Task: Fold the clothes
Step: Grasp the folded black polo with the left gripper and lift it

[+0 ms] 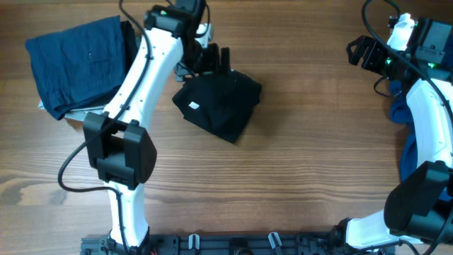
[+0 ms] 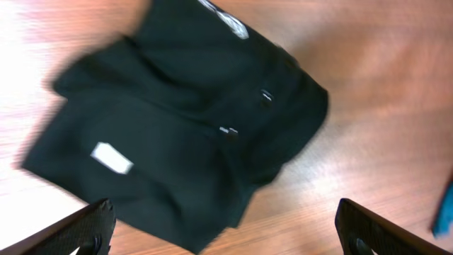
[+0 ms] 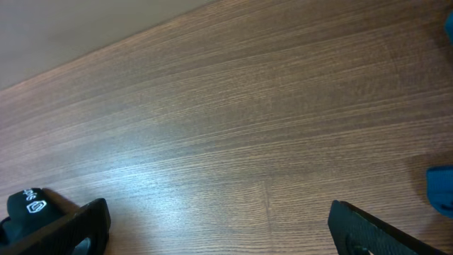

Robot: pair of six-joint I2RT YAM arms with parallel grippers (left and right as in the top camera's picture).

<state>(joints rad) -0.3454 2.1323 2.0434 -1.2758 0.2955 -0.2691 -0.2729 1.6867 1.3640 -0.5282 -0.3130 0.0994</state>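
Overhead view shows the black shirt [image 1: 218, 105] lying as a compact, roughly folded bundle on the wooden surface [image 1: 318, 142], a little left of the middle. A small white label [image 1: 193, 107] sits on its left part. In the left wrist view the black shirt [image 2: 177, 120] fills less than half of the picture. The white label [image 2: 112, 157] is on the lower left layer, and part of a white print [image 2: 230, 21] shows at the top edge. The picture is somewhat blurred.

The left hand [image 1: 212, 60] is just behind the far edge of the bundle. Its two fingers [image 2: 85, 227] stand wide apart with nothing between them, as its own camera shows, and I cannot tell if they touch the fabric.

A blue garment [image 1: 78, 64] lies folded at the far left corner, well apart from the black one. Another blue cloth [image 1: 400, 110] lies at the right edge, partly hidden by the right arm.

The right hand [image 1: 364, 53] is at the far right, above bare wood. Its fingers [image 3: 56, 227] are also spread and hold nothing.
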